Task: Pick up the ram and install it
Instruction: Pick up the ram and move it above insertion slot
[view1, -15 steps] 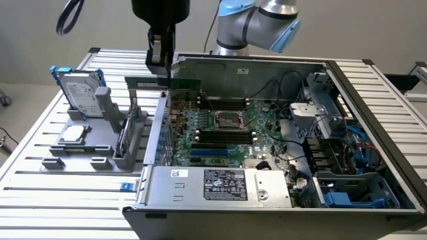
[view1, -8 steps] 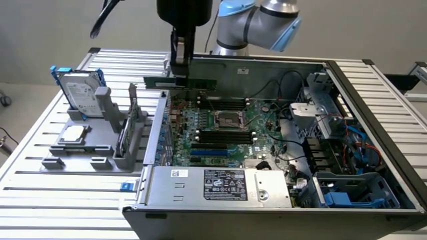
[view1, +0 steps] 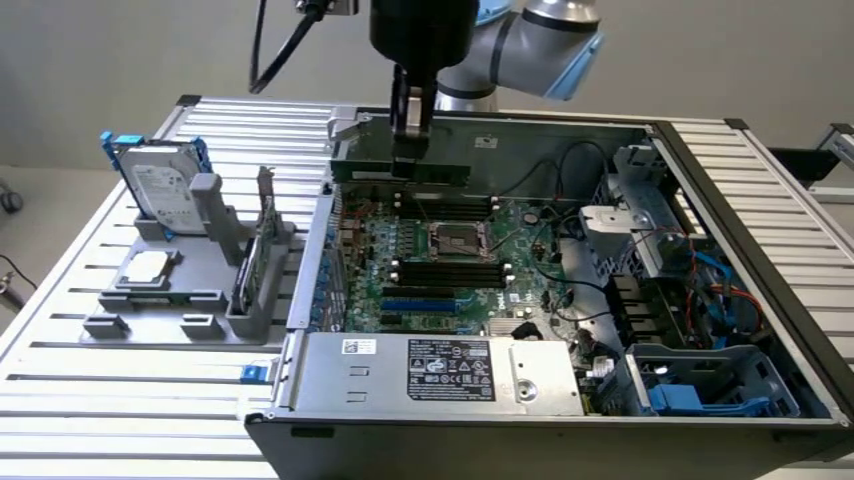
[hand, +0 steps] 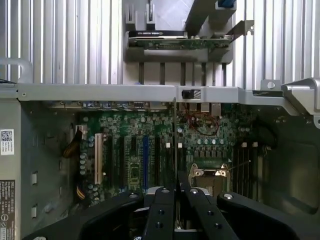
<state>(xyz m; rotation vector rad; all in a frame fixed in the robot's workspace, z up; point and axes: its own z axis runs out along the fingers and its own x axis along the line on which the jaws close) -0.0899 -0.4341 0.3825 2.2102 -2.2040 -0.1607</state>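
Ram: upper centre of exterior view, pinched in narrow gripper over motherboard. Risk: tilted or off-slot descent would jam it and strain the board.

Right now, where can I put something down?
The silver slatted table is bare on the camera side of the grey plastic parts holder, and past the open dark computer case on the exterior view's right. Inside the case is crowded.

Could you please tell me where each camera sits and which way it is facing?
Exterior view: off the arm, high, looking obliquely down into the open computer case; arm and gripper holding the ram show.
Wrist view: on the wrist, looking down past the fingers onto the motherboard.
Shared: motherboard, CPU socket.
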